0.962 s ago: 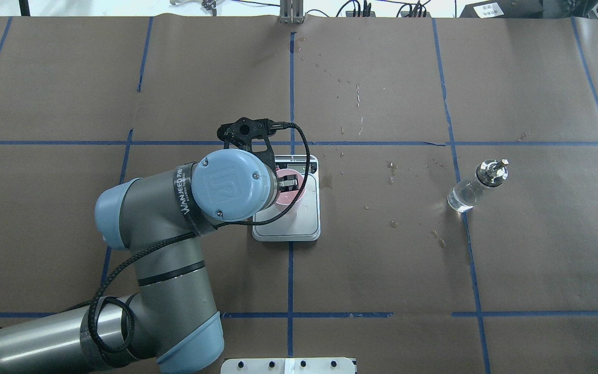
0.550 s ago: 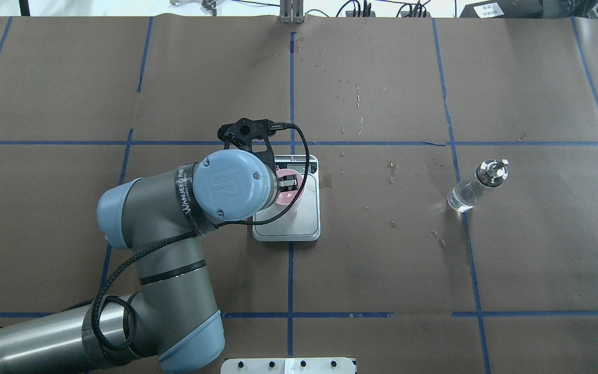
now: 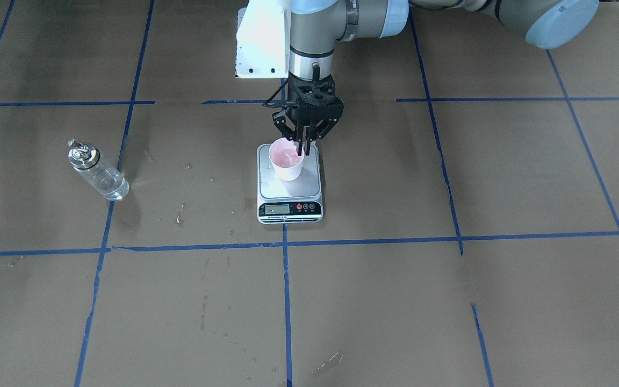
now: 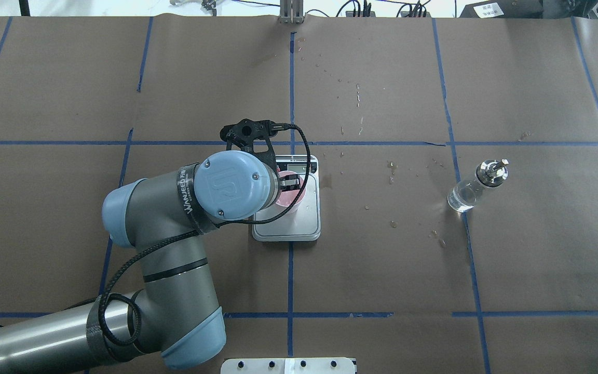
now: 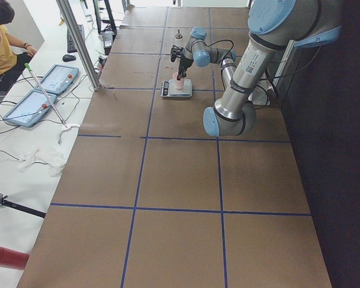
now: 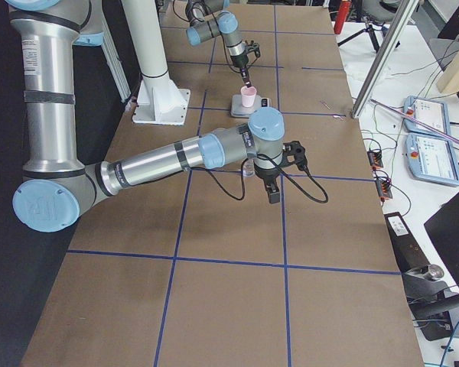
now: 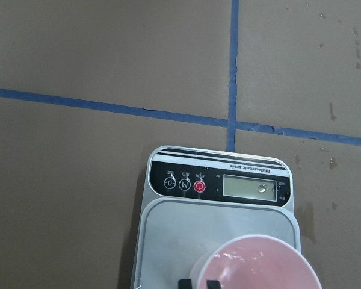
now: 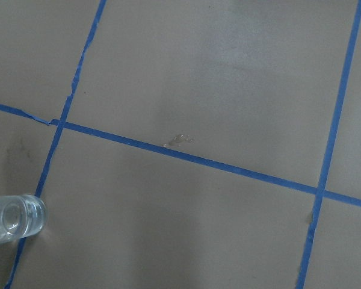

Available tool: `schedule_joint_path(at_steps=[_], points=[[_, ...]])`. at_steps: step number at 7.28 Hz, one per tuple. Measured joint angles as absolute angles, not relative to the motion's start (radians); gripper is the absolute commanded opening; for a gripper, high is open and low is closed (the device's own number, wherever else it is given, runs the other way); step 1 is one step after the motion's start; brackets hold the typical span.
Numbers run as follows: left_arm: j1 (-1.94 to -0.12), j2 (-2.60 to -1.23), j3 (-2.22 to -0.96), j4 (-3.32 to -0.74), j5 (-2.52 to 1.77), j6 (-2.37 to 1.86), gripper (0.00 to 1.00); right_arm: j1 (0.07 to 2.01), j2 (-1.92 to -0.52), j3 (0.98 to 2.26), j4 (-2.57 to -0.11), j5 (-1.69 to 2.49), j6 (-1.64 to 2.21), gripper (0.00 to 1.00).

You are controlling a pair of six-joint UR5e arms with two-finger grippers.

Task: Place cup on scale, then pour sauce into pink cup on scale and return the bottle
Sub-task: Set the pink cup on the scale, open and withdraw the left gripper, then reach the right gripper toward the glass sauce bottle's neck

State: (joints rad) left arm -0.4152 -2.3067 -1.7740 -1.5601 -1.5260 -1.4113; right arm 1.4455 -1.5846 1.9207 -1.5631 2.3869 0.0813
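Cup (image 3: 286,159) is upright on the scale (image 3: 289,189), at about the middle of the steel platform, w/ the display strip facing the operators. Left gripper (image 3: 305,143) is down on it right now, pointing straight at the table. Its fingers (image 7: 184,284) are nearly together, nipping the rim on the cup's robot-left side: one inside, one outside, and the wrist cam shows the wall btwn them. Left arm (image 4: 174,249) comes in from the low left corner of the overhead view, elbow bent, wrist stacked right over the scale. Inside of the cup is pink and glossy; can't tell if there's any liquid in it. Scale readout is too small to read. Over to the bottle (image 4: 474,188): upright on the table (image 4: 382,270), on a blue tape line, well apart from the scale on the robot's right. Silver cap is on, contents are clear, level hard to judge. Right gripper (image 6: 275,193) hangs over the table, pointing down. It shows only in the right-end view, so spread or closed, can't tell. Its wrist cam catches a bit of the bottle's clear glass at the lower left corner. Small wet spots (image 4: 392,167) dot the brown paper btwn scale and bottle.
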Motion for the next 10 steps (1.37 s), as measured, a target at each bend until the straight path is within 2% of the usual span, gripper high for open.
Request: schedule_joint_path(at_steps=[2,4,5,8,10], points=[[-0.432,-2.251,-1.866,-1.559,-1.53,-1.327,1.0,1.445,-1.585,1.921,-1.563,2.387,0.079,1.0],[-0.494,-2.092,-2.058,-1.543,-1.539,-1.123,1.0,1.445,-1.584,1.937,-1.562,2.388,0.076,1.0],[-0.549,-2.018,-2.113,-1.541,-1.567,-1.005,1.0,1.444,-1.585,1.953,-1.563,2.39,0.08,1.0],[-0.856,-1.799,-2.189,-1.547,-1.816,-0.579,1.0,1.352,-1.585,2.061,-1.566,2.383,0.263,1.0],[-1.145,-1.695,-2.126,-1.542,-2.037,-0.389,1.0,1.223,-1.579,2.177,-1.567,2.344,0.499,1.0]])
